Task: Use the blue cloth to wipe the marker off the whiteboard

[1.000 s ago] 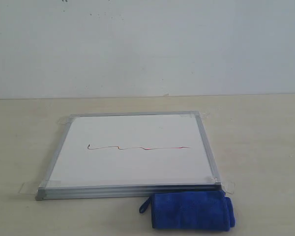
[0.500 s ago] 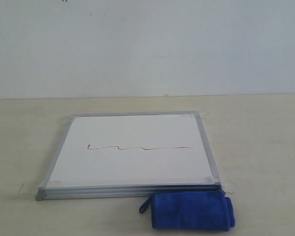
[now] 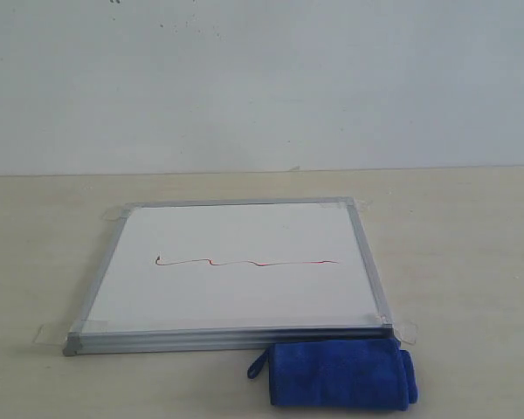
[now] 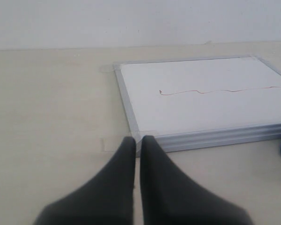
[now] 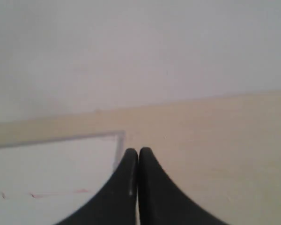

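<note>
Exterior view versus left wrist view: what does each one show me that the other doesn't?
Only the exterior view shows the whole blue cloth, lying on the table just in front of the whiteboard's near edge, toward its right corner; no gripper appears there. Only the left wrist view shows the left gripper, jaws shut and empty, near a board corner; of the cloth it catches just a blue sliver. Both show the board and the full marker line, unwiped.

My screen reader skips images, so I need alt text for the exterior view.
A whiteboard with a wavy red-brown marker line across its middle lies flat on a beige table. A rolled blue cloth sits on the table by the board's near right corner.
</note>
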You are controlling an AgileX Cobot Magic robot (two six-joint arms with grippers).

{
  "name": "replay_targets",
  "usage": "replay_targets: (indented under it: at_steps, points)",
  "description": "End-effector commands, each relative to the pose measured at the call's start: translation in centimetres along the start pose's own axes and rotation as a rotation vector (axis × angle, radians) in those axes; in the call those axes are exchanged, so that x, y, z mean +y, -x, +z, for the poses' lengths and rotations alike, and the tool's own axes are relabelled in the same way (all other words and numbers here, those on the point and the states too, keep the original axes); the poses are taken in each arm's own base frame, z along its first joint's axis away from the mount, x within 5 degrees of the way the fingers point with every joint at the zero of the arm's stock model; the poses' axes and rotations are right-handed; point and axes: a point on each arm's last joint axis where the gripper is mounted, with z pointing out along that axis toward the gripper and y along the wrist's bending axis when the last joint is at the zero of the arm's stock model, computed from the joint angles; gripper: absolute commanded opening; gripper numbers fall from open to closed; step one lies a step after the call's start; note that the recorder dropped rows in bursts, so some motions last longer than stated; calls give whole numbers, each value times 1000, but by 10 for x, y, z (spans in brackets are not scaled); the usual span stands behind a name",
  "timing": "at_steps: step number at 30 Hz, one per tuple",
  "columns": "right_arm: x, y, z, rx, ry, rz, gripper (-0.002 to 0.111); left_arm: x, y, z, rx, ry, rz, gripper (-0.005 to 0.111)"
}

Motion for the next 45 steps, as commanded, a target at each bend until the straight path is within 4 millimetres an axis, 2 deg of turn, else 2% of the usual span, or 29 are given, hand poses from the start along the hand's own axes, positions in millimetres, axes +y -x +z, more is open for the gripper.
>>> replay_targets:
  at_steps: [1, 4, 7, 11, 16, 19, 24, 26, 28, 33, 36, 37, 41, 45]
  points:
    - [3, -5, 24, 211, -119, -105, 0, 0, 2, 0, -12, -1, -9, 4]
    - [14, -3, 32, 400, -150, -231, 0, 0, 2, 0, -12, -1, -9, 4]
    - [29, 5, 32, 584, -107, -350, 0, 0, 2, 0, -12, -1, -9, 4]
    - [54, 12, 28, 716, 124, -488, 0, 0, 2, 0, -12, -1, -9, 4]
    - [75, 1, 30, 764, 470, -675, 1, 0, 2, 0, -12, -1, -9, 4]
    - [83, -6, 37, 776, 568, -688, 18, 0, 2, 0, -12, -1, -9, 4]
    - [93, -26, 58, 827, 717, -724, 68, 0, 2, 0, -12, -1, -9, 4]
    - [96, -37, 68, 849, 779, -744, 75, 0, 2, 0, -12, -1, -9, 4]
    - [98, -48, 78, 859, 834, -787, 73, 0, 2, 0, -12, -1, -9, 4]
    - [96, -76, 99, 893, 969, -957, 55, 0, 2, 0, -12, -1, -9, 4]
    - [96, -91, 110, 891, 1027, -1040, 58, 0, 2, 0, -12, -1, -9, 4]
    - [100, -98, 115, 876, 1035, -1072, 61, 0, 2, 0, -12, -1, -9, 4]
    - [120, -121, 126, 780, 1071, -1234, 62, 0, 2, 0, -12, -1, -9, 4]
    - [124, -134, 134, 776, 1052, -1283, 62, 0, 2, 0, -12, -1, -9, 4]
